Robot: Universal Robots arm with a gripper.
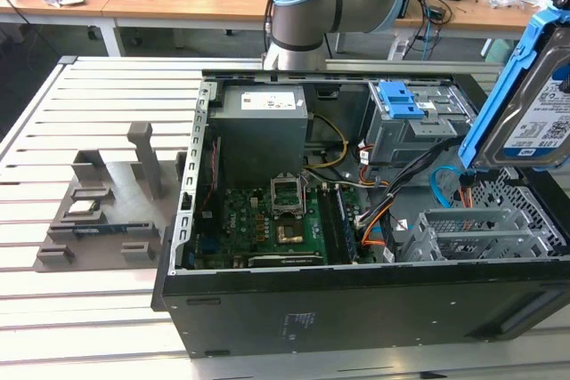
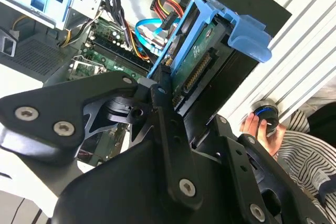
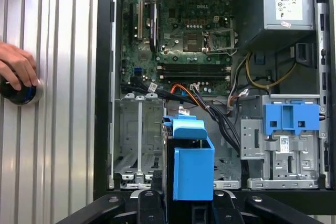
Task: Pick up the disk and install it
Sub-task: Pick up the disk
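Exterior view: the disk [image 1: 534, 109], silver with a white-and-blue label and a blue carrier rail, hangs tilted at the exterior view's right edge. It is raised above the open computer case [image 1: 356, 309] and touches no part of it. Directly below the disk lies a grey metal drive cage [image 1: 472, 233]. Within the case, the motherboard [image 1: 258, 220] occupies the lower centre of the frame, with the grey power supply [image 1: 263, 126] behind it. A small blue latch flap [image 1: 399, 100] sits on the bay toward the upper right. The robot arm [image 1: 312, 6] rises behind the case at the top centre. The case rests on a slatted desk [image 1: 89, 95], which also carries a grey fixture [image 1: 107, 202] at the exterior view's left.

Second wrist view: the black claw [image 2: 186, 106] is closed on the disk, its fingers [image 2: 164, 85] pressed against the blue rail.

First wrist view: the disk is seen edge-on over the case interior. A person's hand [image 3: 16, 66] rests on a round black knob [image 3: 21, 93] on the desk, outside the case.
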